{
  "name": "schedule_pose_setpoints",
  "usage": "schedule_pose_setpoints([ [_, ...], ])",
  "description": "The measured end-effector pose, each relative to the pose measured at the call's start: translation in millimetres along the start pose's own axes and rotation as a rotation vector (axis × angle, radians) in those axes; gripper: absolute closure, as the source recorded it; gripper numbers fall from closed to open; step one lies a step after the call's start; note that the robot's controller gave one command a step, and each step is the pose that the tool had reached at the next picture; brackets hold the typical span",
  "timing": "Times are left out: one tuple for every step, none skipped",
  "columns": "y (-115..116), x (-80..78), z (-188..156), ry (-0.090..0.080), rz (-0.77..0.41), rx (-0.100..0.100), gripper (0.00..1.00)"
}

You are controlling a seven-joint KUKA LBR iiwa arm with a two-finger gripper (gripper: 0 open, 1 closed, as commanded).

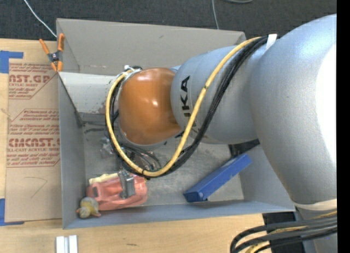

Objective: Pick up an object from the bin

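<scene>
Gripper (pixel 127 184) is over the pink rounded plastic toy (pixel 109 193) in the grey metal bin's (pixel 164 44) near-left corner, grip state can't tell; I'd centre on its body, clear of the small yellowish figure (pixel 87 208), then lift straight.

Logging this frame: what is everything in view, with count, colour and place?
pink thing: one, pink-red, by the bin's lower left corner
yellowish thing: one, dull yellow, in that corner, beside the pink thing
blue bar: one, blue, lying slantwise at the lower right
dark bits: number unclear, dark, on the floor at the left, partly under the arm
grey metal piece: one, grey, over the pink thing; loose thing or robot part, unclear
bin: one, grey metal
arm: one, silver-grey, reaching in from the right
orange cover: one, on the wrist, ringed by yellow and black cables
</scene>
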State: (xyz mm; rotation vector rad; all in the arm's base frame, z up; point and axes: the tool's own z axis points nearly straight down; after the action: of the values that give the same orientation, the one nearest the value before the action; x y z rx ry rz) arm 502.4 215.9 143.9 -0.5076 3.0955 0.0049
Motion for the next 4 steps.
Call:
schedule_pose_setpoints([
  [18, 11.0, 44, 0.023, 0.299, -0.002, 0.0],
  [18, 13.8, 70, -0.016, -0.016, -0.004, 0.0],
  [2, 17.6, 69, 0.007, 0.417, -0.011, 1.0],
  [2, 17.6, 69, 0.007, 0.417, -0.011, 1.0],
])
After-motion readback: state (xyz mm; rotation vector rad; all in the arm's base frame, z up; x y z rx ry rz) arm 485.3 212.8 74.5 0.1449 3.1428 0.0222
